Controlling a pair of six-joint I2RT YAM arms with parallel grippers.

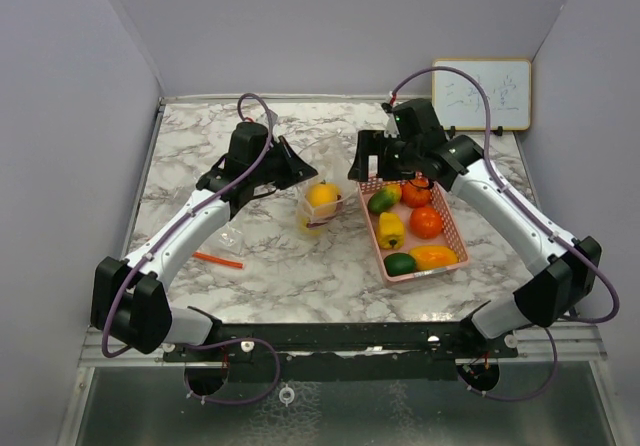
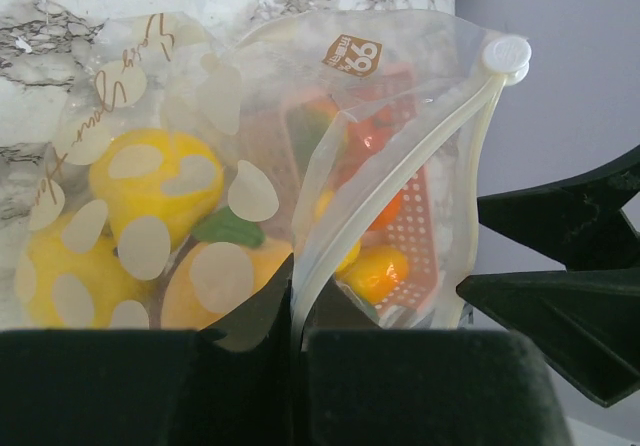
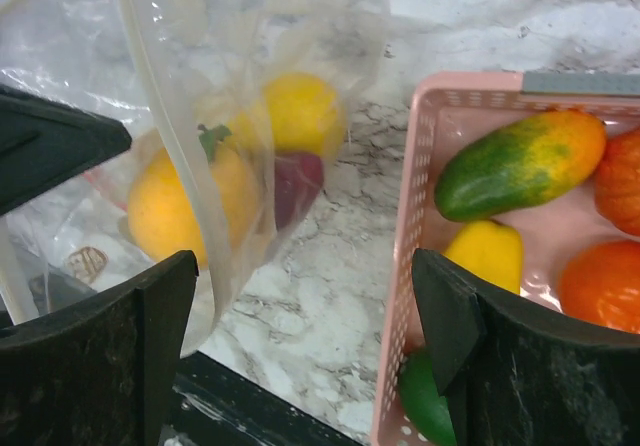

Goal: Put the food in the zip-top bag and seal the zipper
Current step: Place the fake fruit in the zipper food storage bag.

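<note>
Some food [image 3: 290, 111] lay bagged — the left gripper [image 2: 297, 331] clenched the bag [image 2: 150, 76] rim — but more waited in the basket [image 3: 403, 256]; right gripper [image 3: 303, 286] released, zipper [image 2: 400, 166] unsealed.

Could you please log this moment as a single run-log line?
left gripper shut on zip-top bag edge | right gripper open between bag and pink basket | bag unsealed, some food inside | more food in basket

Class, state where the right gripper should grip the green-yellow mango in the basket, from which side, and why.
Across its narrow middle, from above, jaws crosswise to its length: the green-yellow mango lies flat and long in the basket, whose walls block side approaches.
</note>
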